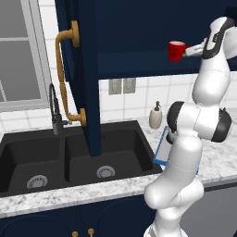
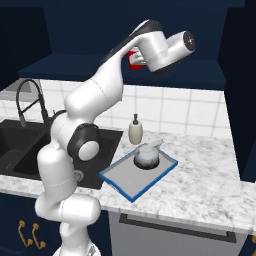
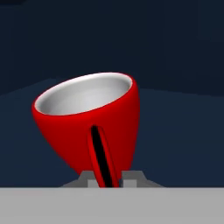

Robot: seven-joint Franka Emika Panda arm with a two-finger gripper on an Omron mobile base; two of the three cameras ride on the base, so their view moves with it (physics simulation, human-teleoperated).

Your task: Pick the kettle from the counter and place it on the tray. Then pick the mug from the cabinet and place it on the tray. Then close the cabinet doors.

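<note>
The red mug [image 1: 176, 50] is held tilted above the navy shelf of the open upper cabinet [image 1: 139, 62]. My gripper [image 1: 188, 52] reaches in from the right and is shut on the mug's loop handle. In the hand view the mug [image 3: 87, 120] shows its pale inside, and the handle [image 3: 103, 157] runs down between my fingertips [image 3: 87, 178]. In the right base view my hand hides most of the mug [image 2: 132, 57]. The silvery kettle [image 2: 146, 156] sits on the blue-rimmed tray [image 2: 120, 179] on the marble counter [image 2: 200, 190]. The left cabinet door [image 1: 89, 78] hangs open.
A beige soap dispenser [image 2: 135, 131] stands against the tiled wall behind the tray. The black double sink [image 1: 69, 157] with a dark faucet [image 1: 54, 111] lies to the left. The open door's brass handle [image 1: 62, 74] hangs over the sink. Another navy door [image 2: 242, 100] stands at the right.
</note>
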